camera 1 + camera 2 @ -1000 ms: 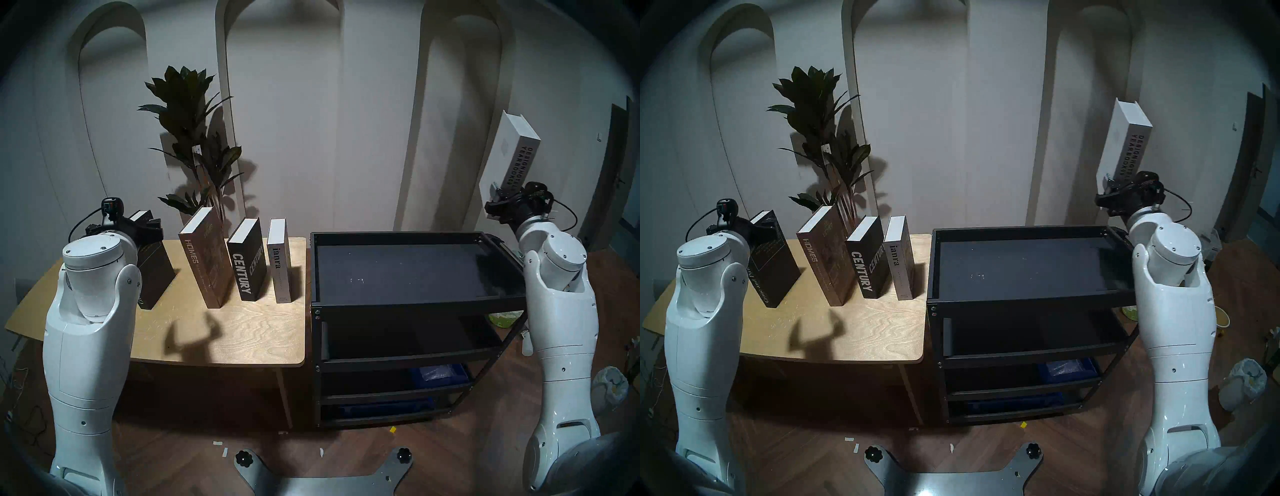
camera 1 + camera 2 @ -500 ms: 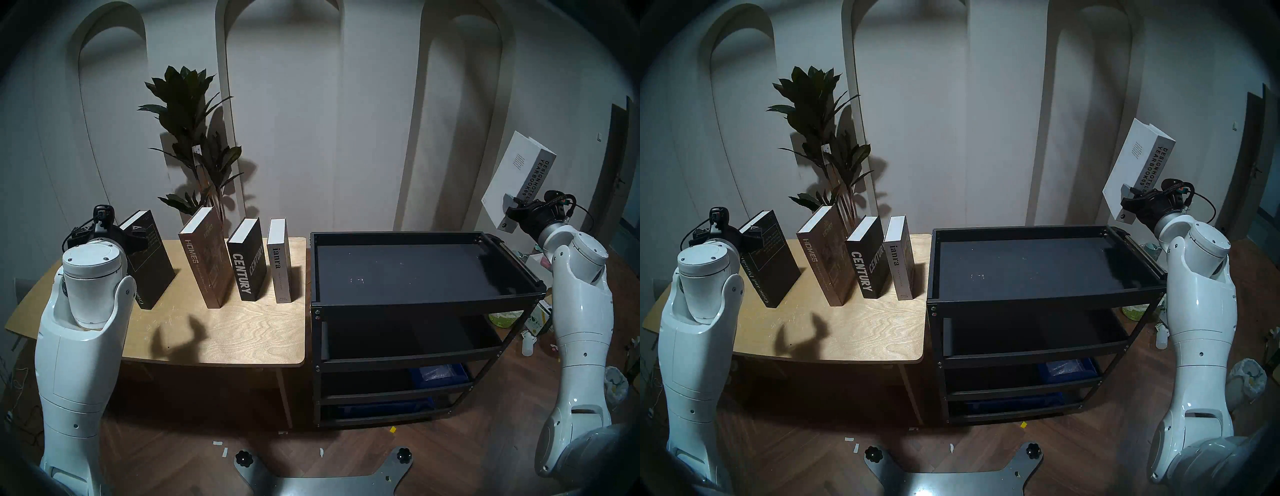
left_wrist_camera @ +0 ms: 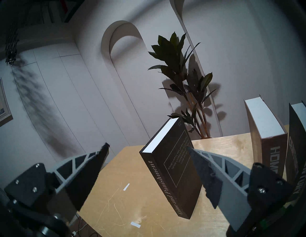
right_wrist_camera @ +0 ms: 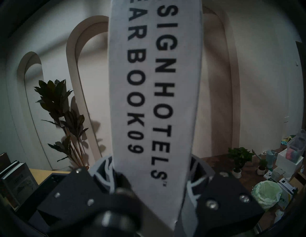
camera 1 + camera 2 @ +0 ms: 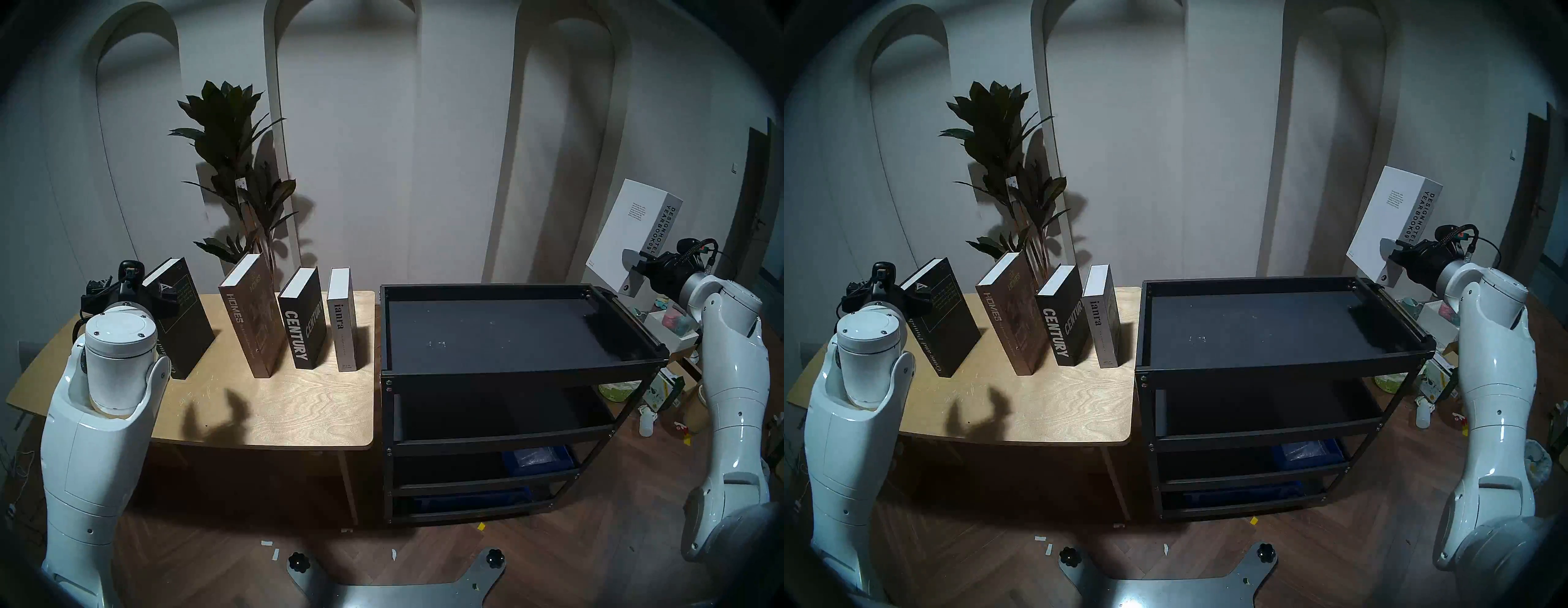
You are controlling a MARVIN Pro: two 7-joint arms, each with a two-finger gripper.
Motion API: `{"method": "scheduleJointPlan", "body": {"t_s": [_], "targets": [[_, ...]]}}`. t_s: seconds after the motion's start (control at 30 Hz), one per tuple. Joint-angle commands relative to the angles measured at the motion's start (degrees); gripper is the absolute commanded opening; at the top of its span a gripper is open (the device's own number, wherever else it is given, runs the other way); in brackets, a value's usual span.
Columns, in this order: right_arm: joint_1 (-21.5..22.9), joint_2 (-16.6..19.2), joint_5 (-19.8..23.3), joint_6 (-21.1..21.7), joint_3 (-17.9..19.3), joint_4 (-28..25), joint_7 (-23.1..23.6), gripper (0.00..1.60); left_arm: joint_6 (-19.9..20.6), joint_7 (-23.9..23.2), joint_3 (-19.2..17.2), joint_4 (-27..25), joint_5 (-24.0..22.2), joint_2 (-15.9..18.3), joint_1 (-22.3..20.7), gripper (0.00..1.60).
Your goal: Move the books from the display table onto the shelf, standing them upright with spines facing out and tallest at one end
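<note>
Gripping the white "Design Hotels Yearbook" [image 5: 635,237] by its lower end, the right claw [image 5: 631,266] is clamped across the book's thickness, one finger on each cover, out past the right end of the shelf [image 5: 517,373]. That book is tilting in the air, its grey spine with black lettering facing the robot and its white cover turned toward the shelf. To the claw's left and lower, the shelf's raised-rim black top tray is lying bare of books; a blue bin [image 5: 536,457] is sitting on a lower tier.

Over at the far side, the left claw [image 3: 147,148] is standing wide apart, hovering level just short of the black "Crime and Punishment" [image 5: 182,316], touching nothing. That book is standing upright on the desk [image 5: 297,407], between the spread fingers as the wrist view sees it. Beyond it, further from that claw, the tall brown "HOMES" [image 5: 252,316], the thick black "CENTURY" [image 5: 303,318] and the pale grey "ianra" [image 5: 343,320] are standing in a row, spines outward.
</note>
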Motion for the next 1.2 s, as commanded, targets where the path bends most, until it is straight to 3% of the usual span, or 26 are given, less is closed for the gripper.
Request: {"method": "scheduleJointPlan", "body": {"t_s": [0.0, 0.27, 0.77, 1.17], "targets": [[3.1, 6.8, -0.5, 1.3, -1.7, 3.9, 5.3, 0.00, -2.4, 0.9, 0.6, -0.8, 2.9, 2.4, 1.6, 1.60], [5.5, 9.9, -2.3, 0.3, -5.6, 10.1, 9.4, 0.00, -4.5, 2.1, 1.7, -0.8, 5.3, 3.5, 3.5, 1.60], [10.8, 11.3, -8.4, -6.1, -14.3, 22.2, 13.0, 0.00, -8.7, 4.6, 2.8, -0.6, 9.3, 5.1, 7.0, 1.60], [16.0, 12.2, -12.4, -10.3, -19.3, 29.7, 15.1, 0.00, -11.6, 5.8, 3.5, -0.3, 11.4, 5.9, 8.4, 1.60]]}}
